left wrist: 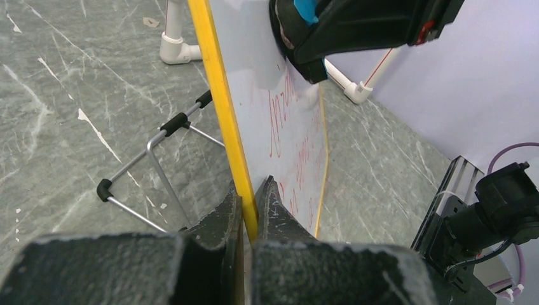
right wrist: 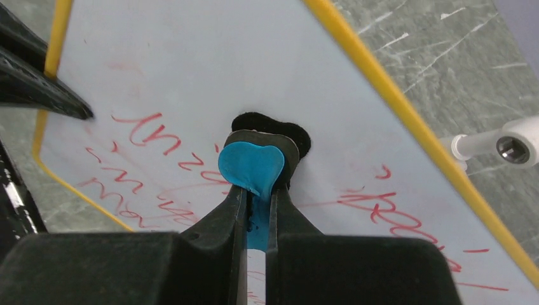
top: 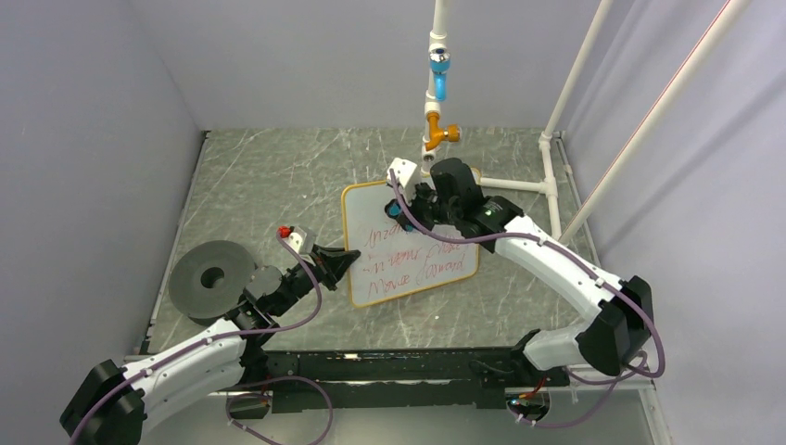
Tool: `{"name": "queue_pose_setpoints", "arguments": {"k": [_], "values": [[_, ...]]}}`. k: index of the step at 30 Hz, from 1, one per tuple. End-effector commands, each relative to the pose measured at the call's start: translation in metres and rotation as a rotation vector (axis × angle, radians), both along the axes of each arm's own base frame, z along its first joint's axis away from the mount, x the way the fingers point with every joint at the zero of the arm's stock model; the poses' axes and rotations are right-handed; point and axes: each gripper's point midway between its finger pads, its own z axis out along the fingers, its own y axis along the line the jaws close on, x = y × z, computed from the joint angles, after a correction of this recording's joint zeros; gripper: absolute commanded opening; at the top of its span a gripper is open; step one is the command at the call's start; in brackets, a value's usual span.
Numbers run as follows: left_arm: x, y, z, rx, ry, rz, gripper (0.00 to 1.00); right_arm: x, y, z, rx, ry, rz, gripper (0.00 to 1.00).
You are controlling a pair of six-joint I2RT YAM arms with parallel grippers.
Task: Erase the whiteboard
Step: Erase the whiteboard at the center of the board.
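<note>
The whiteboard (top: 408,243) has a yellow-orange frame and red handwriting across its lower part; its top part is bare white. It is held tilted above the table. My left gripper (top: 341,261) is shut on the board's left frame edge (left wrist: 224,114), one finger on each side. My right gripper (top: 419,209) is shut on a small blue-and-black eraser (right wrist: 252,164). The eraser's black pad presses against the whiteboard (right wrist: 191,70) face above the first line of writing. In the left wrist view the eraser (left wrist: 304,11) and right gripper show at the top against the board.
A grey roll with a centre hole (top: 212,276) lies at the left beside my left arm. A white pipe frame (top: 547,153) with a blue and orange fitting (top: 438,88) stands behind the board. A wire stand (left wrist: 152,159) sits behind the board's left edge.
</note>
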Motion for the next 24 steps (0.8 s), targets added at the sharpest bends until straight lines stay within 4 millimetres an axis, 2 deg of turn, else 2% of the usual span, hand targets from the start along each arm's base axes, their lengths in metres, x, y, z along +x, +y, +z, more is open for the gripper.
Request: {"name": "queue_pose_setpoints", "arguments": {"k": [1,3,6,9,11,13,16,19,21,24], "values": [[-0.011,-0.004,-0.029,0.184,-0.06,-0.09,0.0,0.025,0.006,0.05,0.105,-0.047,-0.06,0.0],[-0.012,-0.005,-0.03,0.187,-0.059,-0.095,0.0,0.042,-0.009,0.062,0.121,-0.069,-0.133,0.0],[-0.012,-0.006,-0.029,0.189,-0.062,-0.101,0.0,0.05,-0.032,0.054,0.109,-0.076,-0.195,0.0],[-0.012,-0.007,-0.028,0.191,-0.066,-0.106,0.0,0.033,-0.039,0.027,0.087,-0.049,-0.163,0.0],[-0.013,-0.007,-0.029,0.192,-0.065,-0.108,0.0,0.016,-0.035,0.01,0.091,-0.005,-0.105,0.0],[-0.013,-0.007,-0.03,0.193,-0.063,-0.109,0.0,0.003,-0.026,0.004,0.104,0.027,-0.042,0.0],[-0.013,-0.007,-0.029,0.19,-0.061,-0.109,0.0,-0.007,-0.009,0.014,0.123,0.048,0.025,0.0],[-0.013,-0.008,-0.028,0.187,-0.06,-0.112,0.0,-0.003,0.006,0.03,0.14,0.039,0.036,0.0],[-0.012,-0.009,-0.028,0.19,-0.056,-0.115,0.0,0.015,0.004,0.044,0.147,0.003,-0.031,0.0],[-0.013,-0.01,-0.029,0.192,-0.052,-0.122,0.0,0.042,-0.014,0.059,0.136,-0.063,-0.164,0.0]]}}
